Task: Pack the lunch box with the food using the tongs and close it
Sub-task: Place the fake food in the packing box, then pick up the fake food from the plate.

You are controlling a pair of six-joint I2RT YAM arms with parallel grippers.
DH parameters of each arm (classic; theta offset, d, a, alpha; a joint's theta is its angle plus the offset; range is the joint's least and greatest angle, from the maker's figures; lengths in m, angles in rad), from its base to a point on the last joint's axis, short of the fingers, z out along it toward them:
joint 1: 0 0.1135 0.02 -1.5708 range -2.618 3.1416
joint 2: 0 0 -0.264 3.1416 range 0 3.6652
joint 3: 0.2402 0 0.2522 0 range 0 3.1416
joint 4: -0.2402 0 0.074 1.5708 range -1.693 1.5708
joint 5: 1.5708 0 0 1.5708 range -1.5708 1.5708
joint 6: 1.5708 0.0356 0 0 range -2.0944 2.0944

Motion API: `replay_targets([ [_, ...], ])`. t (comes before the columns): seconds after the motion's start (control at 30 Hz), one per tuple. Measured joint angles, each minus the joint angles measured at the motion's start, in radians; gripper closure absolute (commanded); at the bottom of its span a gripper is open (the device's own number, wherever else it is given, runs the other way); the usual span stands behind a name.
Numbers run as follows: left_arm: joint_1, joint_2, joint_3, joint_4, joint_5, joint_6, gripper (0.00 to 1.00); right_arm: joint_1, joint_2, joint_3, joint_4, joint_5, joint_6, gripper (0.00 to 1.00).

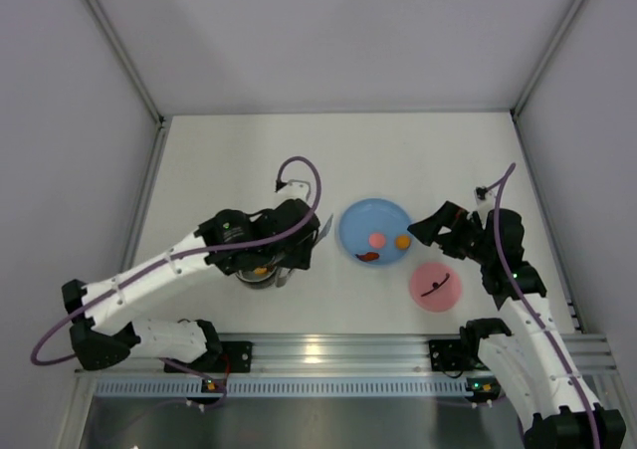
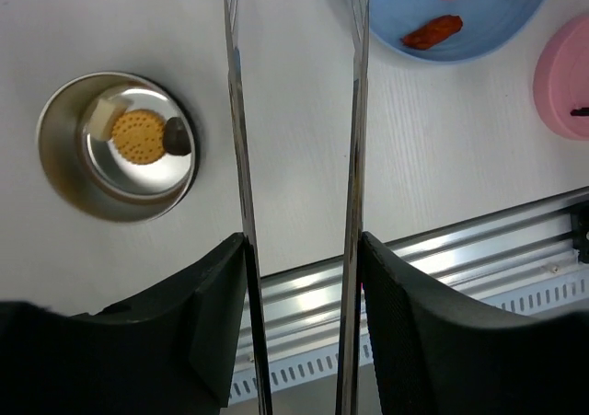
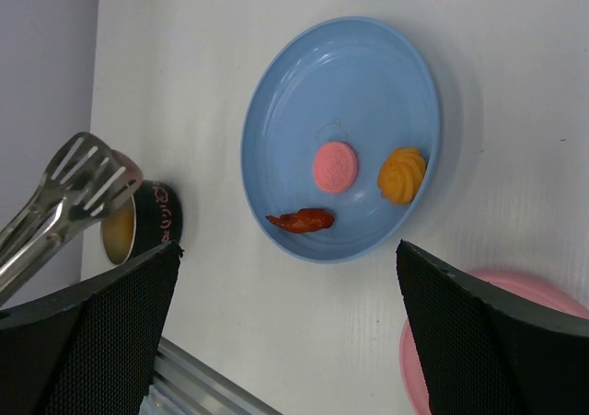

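Lunch box [image 2: 60, 171]: open steel pot, upright on the white table [image 2: 442, 176], left of the blue plate [image 2: 479, 45] and clear of it, near the aluminium rail [image 2: 460, 249] at the front edge. From overhead the left arm's wrist covers most of it.
- Inside the pot: an orange biscuit [image 2: 138, 137], a cream cube [image 2: 103, 114] touching its edge, and a dark bit [image 2: 177, 137] against its other side.
- Pink lid [image 1: 435, 287]: flat on the table with its black strap handle up, right of the plate, close to it but not touching.
- On the plate: a pink disc [image 3: 334, 167], an orange swirl piece [image 3: 402, 174] beside it, and a red-brown strip [image 3: 302, 220] nearer the rim.
- Tongs [image 2: 241, 157]: pinched between the fingers of the left gripper [image 2: 299, 249]. The two arms are spread, with the blue plate between them. The slotted tips hang above the table right of the pot, a small gap between them and nothing caught in it.
- Right gripper [image 3: 287, 249]: jaws wide apart and empty, hovering over the plate's right side.
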Motion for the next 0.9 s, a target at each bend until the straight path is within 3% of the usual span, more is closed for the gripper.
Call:
replay_targets([
  [0.37,0.0,0.332,0.07,0.253,0.148,0.138,0.45,0.0,-0.022,0.0,-0.016,0.005,-0.008,0.01],
  [0.9,0.0,0.544,0.139,0.362,0.205,0.186,0.45,0.0,-0.022,0.002,-0.028,0.008,-0.025,0.0],
])
